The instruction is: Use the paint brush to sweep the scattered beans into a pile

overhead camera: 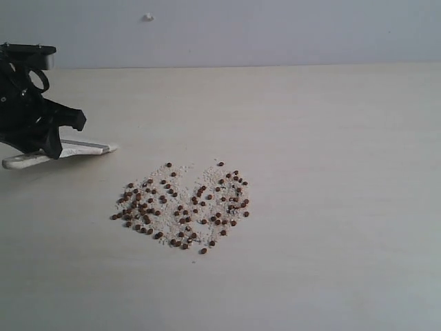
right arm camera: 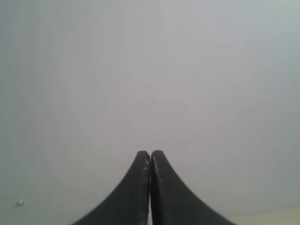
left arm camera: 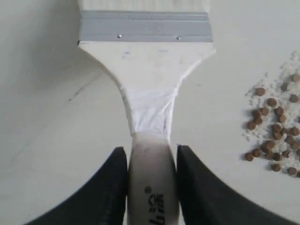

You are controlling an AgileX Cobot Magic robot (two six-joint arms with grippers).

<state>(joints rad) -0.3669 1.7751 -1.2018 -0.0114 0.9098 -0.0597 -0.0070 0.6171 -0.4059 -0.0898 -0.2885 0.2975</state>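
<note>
Grips paint brush (left arm camera: 147, 70) w/ L gripper (left arm camera: 151, 155): black jaws clamped on either side of pale handle (left arm camera: 152, 187), pressed against it, just behind the neck. Shows dark printed marks on handle betw. the jaws, too cropped to read. Widens fwd of the neck into a flat body, then silver metal band (left arm camera: 145, 28) w/ two small rivets, then off-white bristles (left arm camera: 143, 4), cut off by frame edge.

In ext. view, sits at far L edge: L gripper (overhead camera: 55, 148) low over table (overhead camera: 331, 124), brush (overhead camera: 86, 147) nearly flat, wide end twd centre, handle end poking out behind the jaws. Can't tell whether bristles touch the surface.

Puts beans (overhead camera: 180, 207) well apart from brush, to its R and nearer the camera, approx. mid-table. Lie as a loose flat patch, dozens of small reddish-brown rounds, scattered, not heaped, mixed w/ white crumbs (overhead camera: 180, 171); notch in the patch's far edge. In L wrist view, catches only one edge of the patch: beans (left arm camera: 274, 129) and crumbs (left arm camera: 286, 77) off to one side of the brush body, not touching it.

Shows R gripper (right arm camera: 150, 155) shut tight in its own wrist view, jaws together tip to tip, against plain grey wall (right arm camera: 150, 70).
</note>
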